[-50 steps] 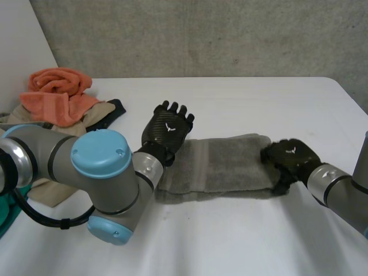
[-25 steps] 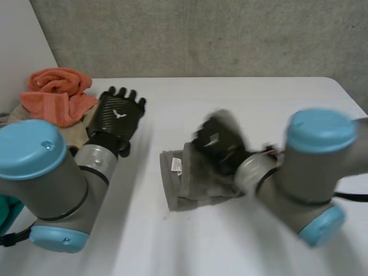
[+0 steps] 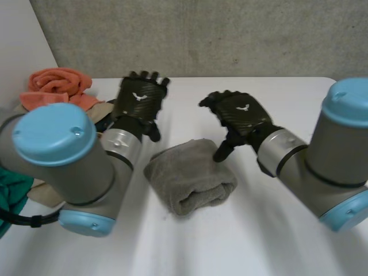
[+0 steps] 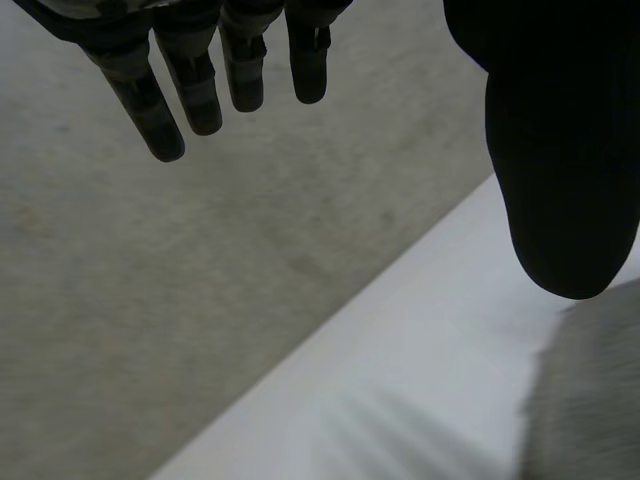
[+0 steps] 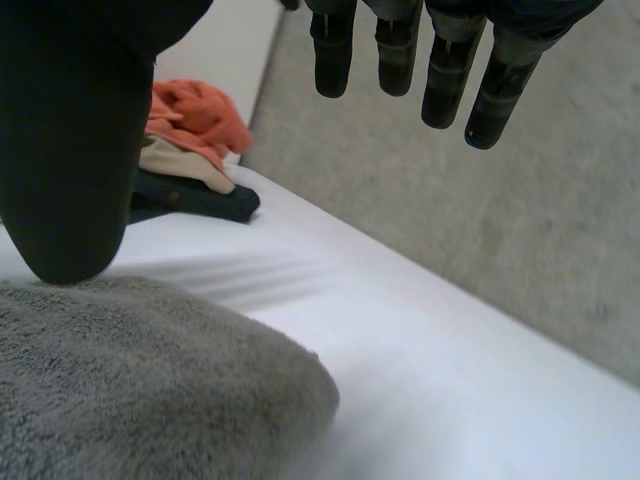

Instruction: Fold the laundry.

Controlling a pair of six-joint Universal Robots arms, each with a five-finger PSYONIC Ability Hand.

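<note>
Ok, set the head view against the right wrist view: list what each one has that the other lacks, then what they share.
Head view: the left hand, back up, near the laundry pile; both arms; a teal cloth at the robot's left; and the whole folded outline of the grey towel.
Right wrist view: the palm side of the right hand, with its fingers straight and holding nothing, and the thumb tip close over the towel.
Shared: the grey towel, the orange towel on the pile, and the white table.

The left arm [image 3: 63, 155] hid much of the clothes pile [image 3: 57, 87]; a green cloth [image 3: 8, 198] was cut off at the head view's edge.
</note>
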